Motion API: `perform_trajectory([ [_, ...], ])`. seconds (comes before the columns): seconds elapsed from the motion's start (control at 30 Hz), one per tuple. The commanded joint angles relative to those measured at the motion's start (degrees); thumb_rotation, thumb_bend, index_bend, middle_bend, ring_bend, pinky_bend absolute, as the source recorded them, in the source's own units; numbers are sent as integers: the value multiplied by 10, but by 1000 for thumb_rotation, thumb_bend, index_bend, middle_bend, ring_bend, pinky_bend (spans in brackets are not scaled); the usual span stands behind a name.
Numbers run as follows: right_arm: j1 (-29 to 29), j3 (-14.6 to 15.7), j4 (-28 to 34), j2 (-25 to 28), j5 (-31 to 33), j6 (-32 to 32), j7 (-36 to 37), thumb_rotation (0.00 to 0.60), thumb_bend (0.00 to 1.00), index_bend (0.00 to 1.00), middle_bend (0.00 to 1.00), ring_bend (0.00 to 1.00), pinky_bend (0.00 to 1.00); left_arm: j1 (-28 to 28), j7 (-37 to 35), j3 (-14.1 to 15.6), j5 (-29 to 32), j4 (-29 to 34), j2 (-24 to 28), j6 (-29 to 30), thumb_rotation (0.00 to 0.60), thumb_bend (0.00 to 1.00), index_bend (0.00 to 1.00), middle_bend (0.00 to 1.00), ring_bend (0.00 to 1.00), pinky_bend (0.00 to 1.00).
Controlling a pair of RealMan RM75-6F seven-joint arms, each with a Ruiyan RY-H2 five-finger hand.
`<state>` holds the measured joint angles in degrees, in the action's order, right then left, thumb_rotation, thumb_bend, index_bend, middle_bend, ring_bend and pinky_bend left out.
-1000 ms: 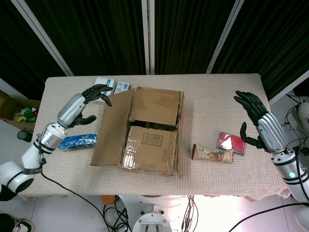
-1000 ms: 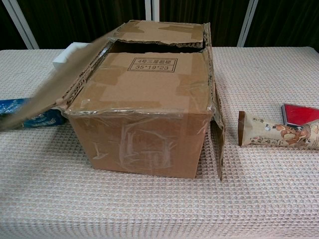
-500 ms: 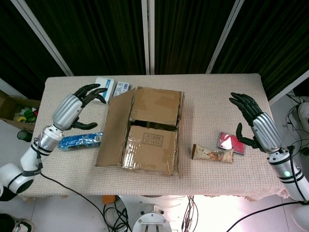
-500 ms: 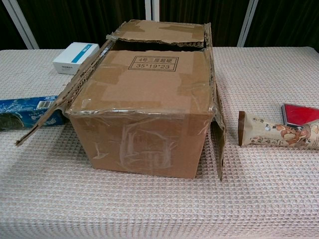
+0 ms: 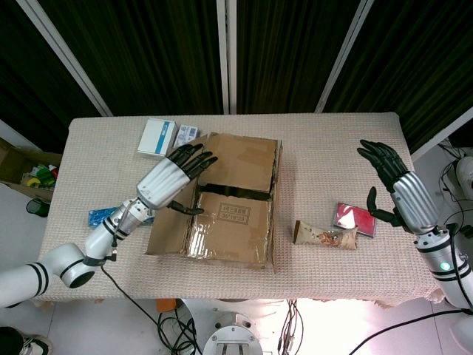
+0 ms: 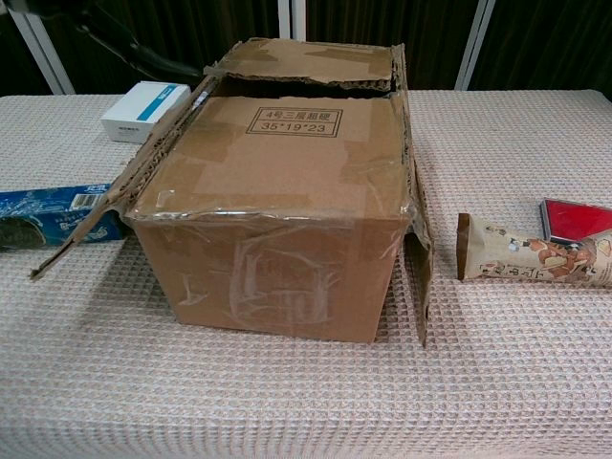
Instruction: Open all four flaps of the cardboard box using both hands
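Observation:
The cardboard box point(image 5: 229, 203) stands mid-table, also seen in the chest view point(image 6: 277, 201). Its left flap point(image 6: 115, 196) is folded outward and slopes down to the left. Its right flap point(image 6: 419, 253) hangs down the right side. The near flap with the printed label point(image 6: 292, 143) and the far flap point(image 6: 306, 59) lie flat over the top, a dark gap between them. My left hand point(image 5: 174, 177) hovers over the left flap with fingers spread, holding nothing. My right hand point(image 5: 392, 181) is open above the table, well to the right of the box.
A white box point(image 5: 157, 137) and a smaller carton point(image 5: 187, 133) lie behind the box on the left. A blue packet point(image 6: 48, 215) lies left of it. A snack bar point(image 5: 325, 237) and a red packet point(image 5: 355, 218) lie to the right.
The left flap dropped further outward, then my left hand swung right from beside the box to over that flap. My right hand shifted only slightly.

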<state>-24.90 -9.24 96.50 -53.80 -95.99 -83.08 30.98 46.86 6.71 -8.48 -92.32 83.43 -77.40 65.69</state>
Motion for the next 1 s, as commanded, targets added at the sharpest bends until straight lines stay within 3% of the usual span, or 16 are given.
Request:
perform_trajectory([
  [0.03,2,-1,-3,2,1,-4,5,557,778,0,35,0,0,18,22,-5,15,-25,-36,-23,252,0,17,100,42,159],
  [0.4,3,0,-20,1,5,-3,23,557,778,0,33,0,0,61,71,-43,48,-111,-131,-36,272,0,14,99,42,159],
  [0.53,6,0,-26,2,7,-7,30,558,778,0,33,0,0,79,94,-44,47,-157,-160,-43,352,0,15,99,42,159],
  [0.63,9,0,-31,4,9,-9,39,558,778,0,33,0,0,87,101,-46,51,-184,-177,-45,452,0,15,99,42,158],
  [0.73,11,1,-38,4,10,-11,46,558,778,0,33,0,0,93,104,-52,58,-204,-188,-43,482,0,15,99,43,158],
  [0.83,12,1,-44,3,12,-13,53,557,778,0,33,0,0,98,102,-62,67,-215,-196,-37,580,14,15,99,43,158],
  [1.0,14,2,-56,-2,14,-14,64,557,778,0,33,0,0,113,86,-86,83,-214,-195,-36,597,91,15,99,43,158],
])
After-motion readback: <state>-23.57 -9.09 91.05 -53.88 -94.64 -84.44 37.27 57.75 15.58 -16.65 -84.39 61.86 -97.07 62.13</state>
